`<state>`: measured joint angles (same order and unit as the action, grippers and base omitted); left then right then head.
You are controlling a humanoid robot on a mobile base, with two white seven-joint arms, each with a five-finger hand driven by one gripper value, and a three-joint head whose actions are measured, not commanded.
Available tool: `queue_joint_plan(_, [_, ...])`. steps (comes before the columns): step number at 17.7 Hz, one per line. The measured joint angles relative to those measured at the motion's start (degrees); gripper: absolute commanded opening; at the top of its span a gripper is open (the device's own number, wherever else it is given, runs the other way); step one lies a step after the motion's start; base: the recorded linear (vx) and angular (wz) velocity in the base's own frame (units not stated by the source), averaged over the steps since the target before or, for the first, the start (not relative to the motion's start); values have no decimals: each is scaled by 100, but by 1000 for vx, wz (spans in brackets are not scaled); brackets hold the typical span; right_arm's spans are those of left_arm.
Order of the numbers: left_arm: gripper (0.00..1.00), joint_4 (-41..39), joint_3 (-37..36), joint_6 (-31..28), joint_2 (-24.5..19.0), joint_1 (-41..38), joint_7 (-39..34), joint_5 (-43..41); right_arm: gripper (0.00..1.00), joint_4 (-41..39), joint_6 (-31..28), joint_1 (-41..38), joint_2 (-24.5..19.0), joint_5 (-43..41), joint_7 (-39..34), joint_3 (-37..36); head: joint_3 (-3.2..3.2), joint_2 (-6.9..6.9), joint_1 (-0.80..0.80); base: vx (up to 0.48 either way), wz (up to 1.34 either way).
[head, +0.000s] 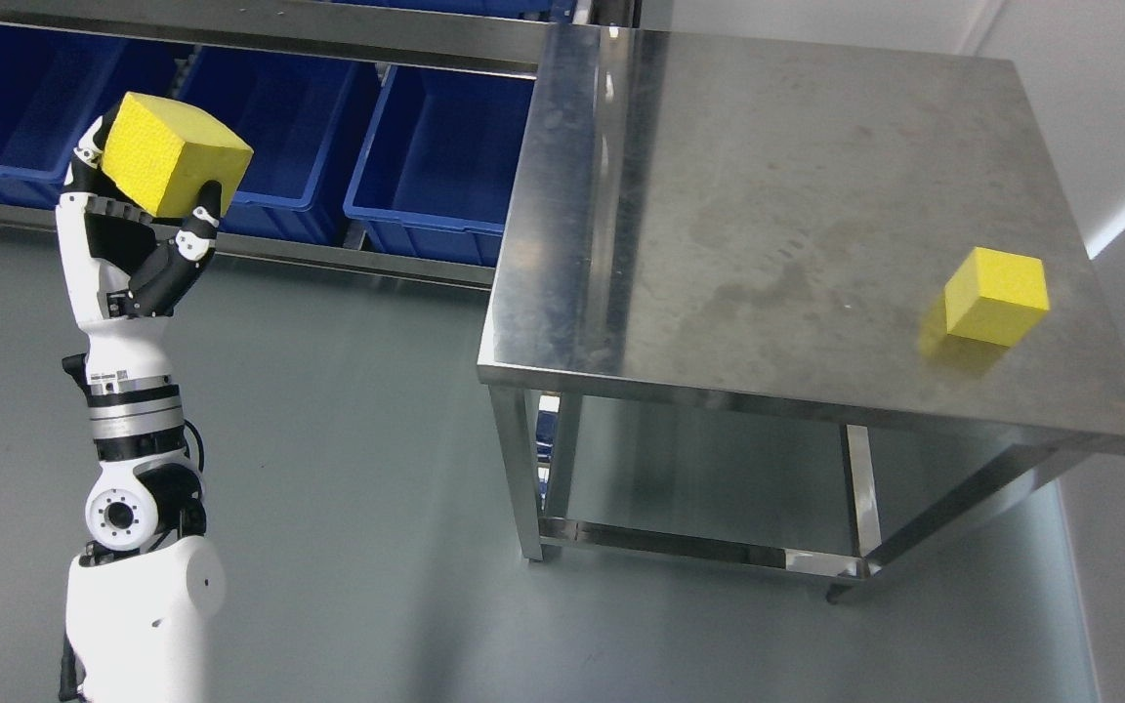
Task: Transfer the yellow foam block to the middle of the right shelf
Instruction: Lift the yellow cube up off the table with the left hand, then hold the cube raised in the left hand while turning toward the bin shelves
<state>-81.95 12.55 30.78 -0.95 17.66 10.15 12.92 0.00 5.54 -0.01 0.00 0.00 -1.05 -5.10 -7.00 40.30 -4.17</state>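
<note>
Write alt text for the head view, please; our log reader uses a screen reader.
The robot's left hand holds a yellow foam block raised at the far left, in front of blue bins on a low rack. To the right stands a steel table with a second yellow block resting near its right edge; the right arm is out of view.

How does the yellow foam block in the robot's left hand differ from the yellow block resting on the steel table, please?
The held yellow foam block is gripped by the left hand above the floor, in front of the blue bins; the table block rests free on the steel table, near its right edge. The held block sits tilted in the fingers; the table block lies flat. The held block looks larger in the picture. Both are yellow, box-shaped blocks.
</note>
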Motion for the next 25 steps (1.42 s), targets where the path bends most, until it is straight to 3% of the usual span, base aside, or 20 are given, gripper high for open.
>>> queue_joint_plan(12, [41,-68,3,15,65,-149,-24,48,100,0,0,2,0,0,0,0,0,0,0,-3,831])
queue_joint_plan(25, [41,-170,-20,6,87,-249,-27,53,100,0,0,2,0,0,0,0,0,0,0,147,713])
